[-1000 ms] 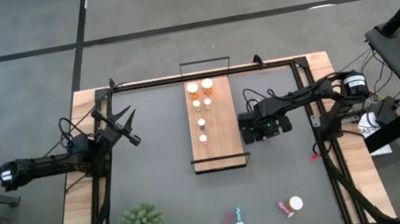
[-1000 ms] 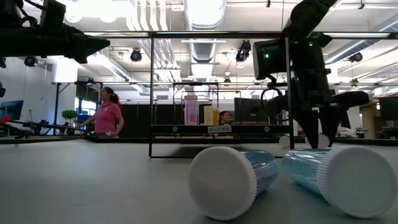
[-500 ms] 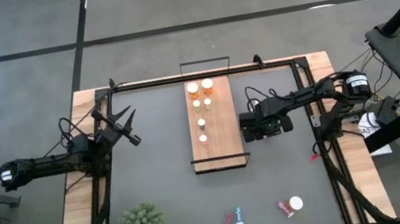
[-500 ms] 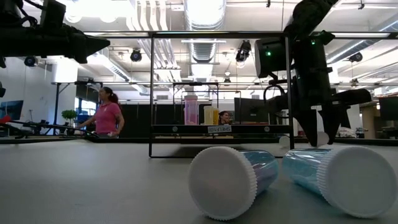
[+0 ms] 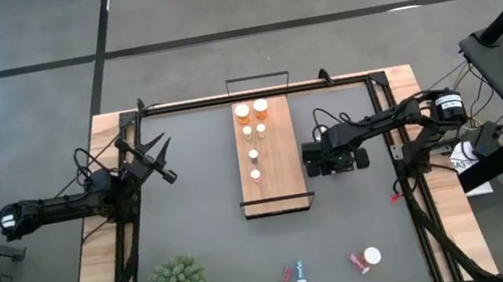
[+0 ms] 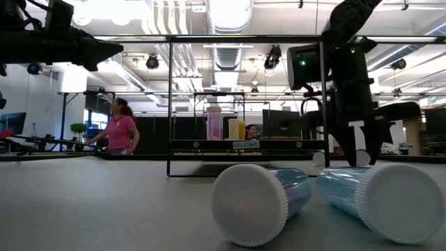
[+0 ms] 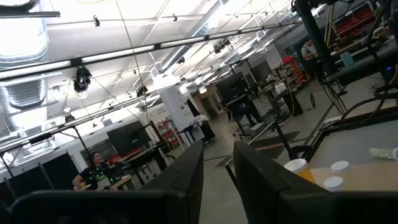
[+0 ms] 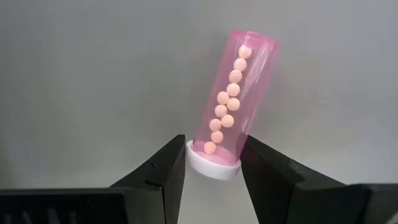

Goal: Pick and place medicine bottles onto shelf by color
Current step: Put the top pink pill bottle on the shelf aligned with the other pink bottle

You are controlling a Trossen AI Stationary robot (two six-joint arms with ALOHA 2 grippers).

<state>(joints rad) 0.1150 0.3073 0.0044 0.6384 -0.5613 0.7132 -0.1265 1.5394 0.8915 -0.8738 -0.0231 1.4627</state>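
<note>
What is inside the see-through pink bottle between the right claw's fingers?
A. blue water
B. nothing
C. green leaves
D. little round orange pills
D: the right wrist view shows a row of small round orange pills inside the clear pink white-capped bottle.

My left arm lies stretched along the left edge of the table, its left gripper (image 5: 159,156) lifted off the surface with the two fingers (image 7: 186,180) spread open, holding nothing. My right arm reaches in from the right edge, elbow bent, wrist turned so the right gripper (image 5: 328,161) points straight down. From the low view the right gripper (image 6: 357,150) hangs upright with its tips close above the table. Through the right wrist view its fingers (image 8: 168,171) stand a little apart, pinching the white-capped end of a pink bottle (image 8: 231,106) between them.
</note>
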